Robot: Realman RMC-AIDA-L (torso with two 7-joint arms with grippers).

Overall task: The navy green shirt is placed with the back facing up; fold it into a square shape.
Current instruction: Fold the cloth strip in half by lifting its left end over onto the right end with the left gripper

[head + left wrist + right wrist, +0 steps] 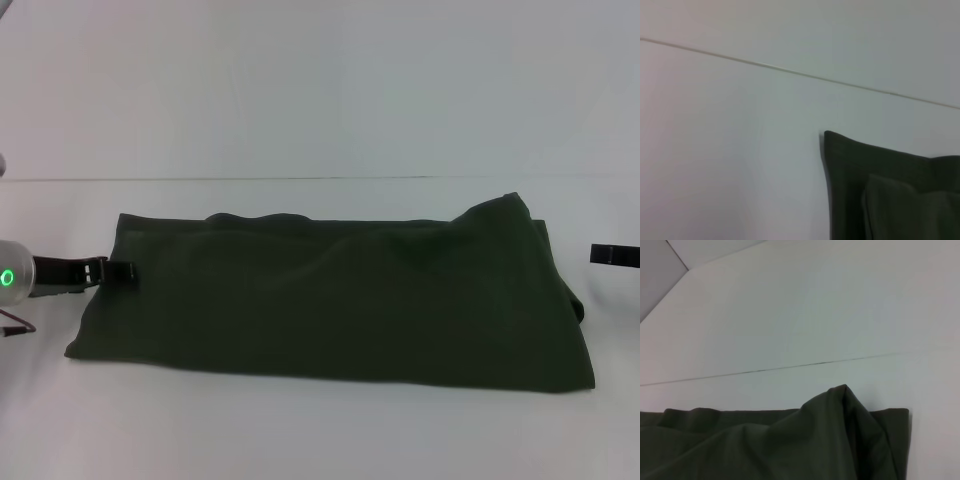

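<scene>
The white table (320,430) fills the lower part of the head view and meets a pale wall behind it along a thin seam.

The navy green shirt (340,300) lies across the middle of the table as a long, wide band, plainly folded over on itself, with its plain dark surface up. Its left end is squared off at a far corner, which the left wrist view shows as a crisp edge with a second layer of cloth lapped on top (890,195). Its right end is less tidy — the far right corner rises in a soft peak, and the right wrist view shows that ridge of cloth (840,420) standing up above the flat layers beside it. A low ripple runs along the far edge near the left.

The left gripper (120,271) reaches in low from the left, its black tip right at the shirt's left edge, about touching the cloth — whether the fingers are parted or have hold of anything cannot be told.

The right gripper (613,254) shows only as a dark sliver at the right border, just clear of the shirt's right end; its state cannot be told either.
</scene>
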